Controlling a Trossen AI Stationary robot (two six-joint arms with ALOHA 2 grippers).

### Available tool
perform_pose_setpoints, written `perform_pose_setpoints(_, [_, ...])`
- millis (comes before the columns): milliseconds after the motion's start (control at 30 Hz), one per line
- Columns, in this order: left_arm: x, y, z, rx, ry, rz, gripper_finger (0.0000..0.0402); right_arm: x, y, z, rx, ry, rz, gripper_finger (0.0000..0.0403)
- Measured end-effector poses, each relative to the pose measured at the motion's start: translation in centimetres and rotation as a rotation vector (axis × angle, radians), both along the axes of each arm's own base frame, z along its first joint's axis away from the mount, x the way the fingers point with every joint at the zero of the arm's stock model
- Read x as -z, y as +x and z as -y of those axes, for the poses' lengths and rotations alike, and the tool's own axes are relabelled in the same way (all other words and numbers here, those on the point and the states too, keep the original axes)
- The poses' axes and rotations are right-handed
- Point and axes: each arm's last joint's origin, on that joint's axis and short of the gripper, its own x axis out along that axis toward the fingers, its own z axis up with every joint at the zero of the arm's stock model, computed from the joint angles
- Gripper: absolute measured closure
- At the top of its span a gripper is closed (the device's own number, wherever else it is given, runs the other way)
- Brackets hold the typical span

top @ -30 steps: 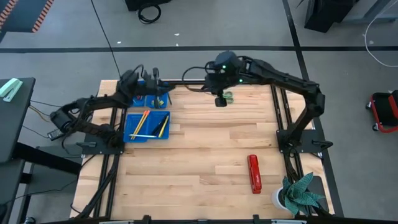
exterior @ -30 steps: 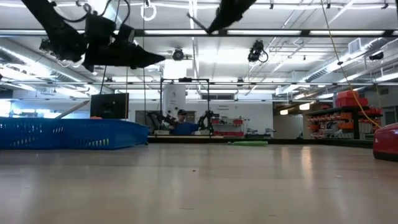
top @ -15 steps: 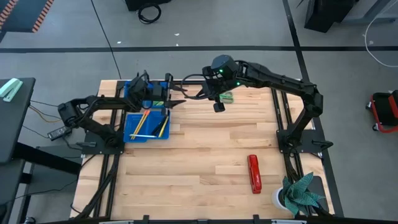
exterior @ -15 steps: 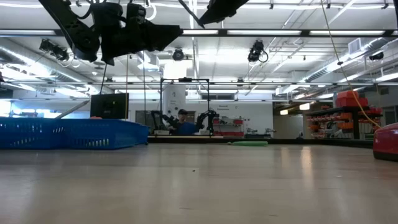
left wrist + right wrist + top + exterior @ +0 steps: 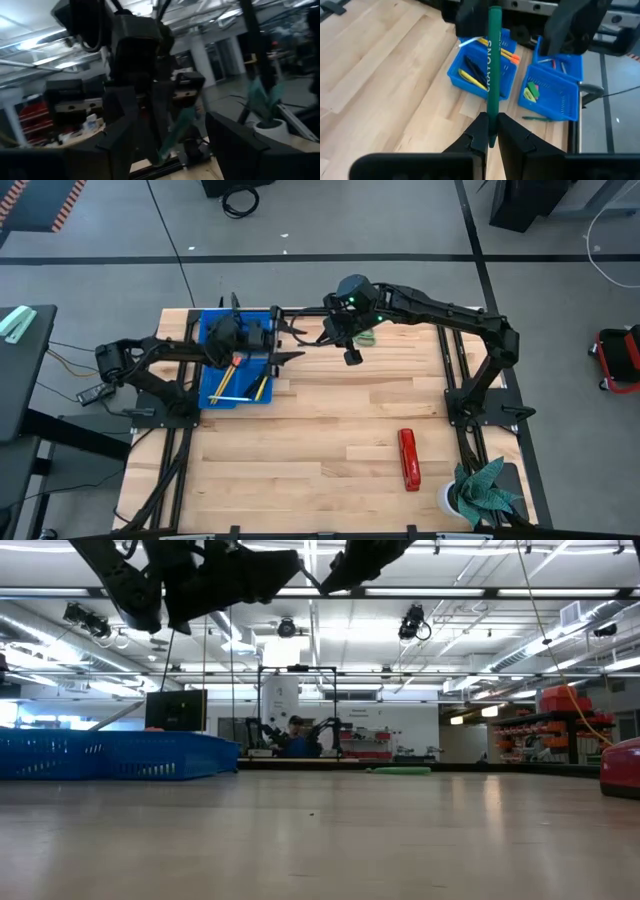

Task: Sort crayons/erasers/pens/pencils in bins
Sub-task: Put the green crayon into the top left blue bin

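The right gripper [image 5: 488, 131] is pinching one green crayon [image 5: 493, 65] while the left gripper [image 5: 290, 343], fingers spread, is hovering at three o'clock of four visible blue bins [image 5: 555, 97].

bins [image 5: 555, 107]: four in the right wrist view, four in the high view
green crayon [image 5: 493, 65]: one, marked CRAYONS
thin green stick [image 5: 537, 118] on the table beside a bin: one
small pieces [image 5: 532, 92] in one bin: two, one green and one yellow
long sticks [image 5: 228, 376] in the near bins: at least three yellow or orange, plus dark ones too close together to count
red stapler [image 5: 408, 459]: one
potted plant [image 5: 478, 490]: one
robot arms [image 5: 450, 315]: two
person [image 5: 293, 737] in the room behind: one
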Motion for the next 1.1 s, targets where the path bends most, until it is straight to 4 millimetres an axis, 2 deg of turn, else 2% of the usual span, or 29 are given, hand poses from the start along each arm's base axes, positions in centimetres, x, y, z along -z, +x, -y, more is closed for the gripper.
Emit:
perform_pose_setpoints(333, [0.01, 0.48, 0.86, -0.049, -0.002, 0.012, 0.0168, -0.28, 0.22, -0.01, -0.025, -0.004, 0.042, 0.0362])
perform_pose_setpoints(533, [0.25, 0.64, 0.83, -0.055, -0.003, 0.008, 0.0187, -0.29, 0.23, -0.03, -0.026, -0.004, 0.043, 0.0362])
perform_pose_setpoints(667, [0.59, 0.86, 0.92, -0.071, 0.012, -0.004, 0.0225, -0.29, 0.23, -0.02, -0.025, -0.004, 0.043, 0.0362])
perform_pose_setpoints(933, [0.56, 0.91, 1.06, -0.071, 0.011, -0.004, 0.0331, -0.28, 0.23, -0.03, -0.023, -0.001, 0.042, 0.0362])
perform_pose_setpoints(1100, [0.54, 0.9, 1.05, -0.071, 0.019, -0.002, 0.0366, -0.28, 0.22, -0.04, -0.021, 0.003, 0.041, 0.0362])
